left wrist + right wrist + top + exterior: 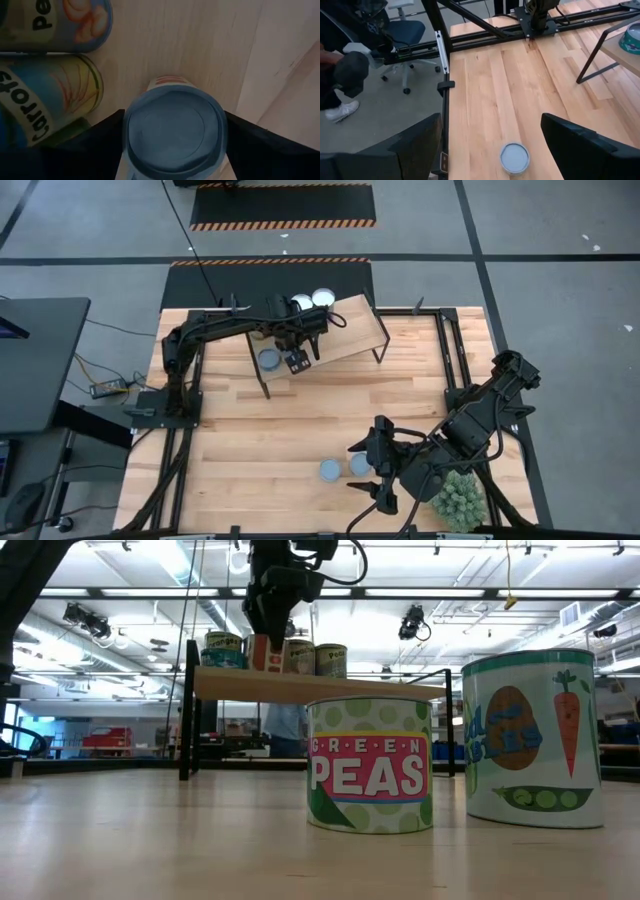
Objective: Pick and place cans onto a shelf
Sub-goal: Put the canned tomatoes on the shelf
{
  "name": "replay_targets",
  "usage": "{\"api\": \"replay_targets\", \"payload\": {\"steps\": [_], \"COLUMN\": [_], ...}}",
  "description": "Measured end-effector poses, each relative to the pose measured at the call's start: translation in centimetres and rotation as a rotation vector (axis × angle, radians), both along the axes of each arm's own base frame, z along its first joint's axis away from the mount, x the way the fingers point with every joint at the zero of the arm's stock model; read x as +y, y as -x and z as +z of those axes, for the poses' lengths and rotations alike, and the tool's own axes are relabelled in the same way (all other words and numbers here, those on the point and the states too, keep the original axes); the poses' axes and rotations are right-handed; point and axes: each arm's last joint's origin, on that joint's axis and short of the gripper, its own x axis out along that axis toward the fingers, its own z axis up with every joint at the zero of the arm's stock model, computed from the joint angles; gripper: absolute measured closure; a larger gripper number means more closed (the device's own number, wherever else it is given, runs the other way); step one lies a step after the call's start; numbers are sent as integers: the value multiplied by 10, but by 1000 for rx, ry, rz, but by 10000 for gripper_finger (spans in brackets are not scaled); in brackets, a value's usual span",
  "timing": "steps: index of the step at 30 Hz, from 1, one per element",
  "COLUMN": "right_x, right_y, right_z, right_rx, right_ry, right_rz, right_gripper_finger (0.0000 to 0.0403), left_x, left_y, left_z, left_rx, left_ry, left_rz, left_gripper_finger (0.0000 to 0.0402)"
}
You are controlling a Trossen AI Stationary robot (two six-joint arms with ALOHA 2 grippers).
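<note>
Left gripper sits over the shelf at about 12 o'clock on the table, fingers spread around a blue-topped can and pressed against its sides; in the low view that can is upright in the gripper, base at or just above the shelf board, contact hard to judge. Likely the setting-down step, with the can brought in beside others so the row stays tight. Neighbours on the shelf: a carrots can and another can just beside the held one; two pale tops show at the shelf's far edge from above. One more can sits at the shelf's left end. Right gripper waits near 5 o'clock, fingers wide apart, holding nothing, aimed at a loose can on the table. Two cans remain there, close together, the peas can and its neighbour. A green plant ball lies by the right arm. Risk: knocking the carrots can on release.
</note>
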Motion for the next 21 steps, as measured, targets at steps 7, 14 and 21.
{"api": "replay_targets", "payload": {"steps": [7,14,21], "right_x": [0,0,0], "right_y": [0,0,0], "right_z": [0,0,0], "right_rx": [-3,-4,-3], "right_ry": [2,2,2], "right_rz": [3,2,3], "right_gripper_finger": [55,55,55], "left_x": [0,0,-2], "left_y": [0,0,-1], "left_z": [0,0,0], "left_rx": [12,12,15], "left_ry": [-5,-6,-27], "left_rz": [-46,-52,-43], "left_gripper_finger": [90,53,45]}}
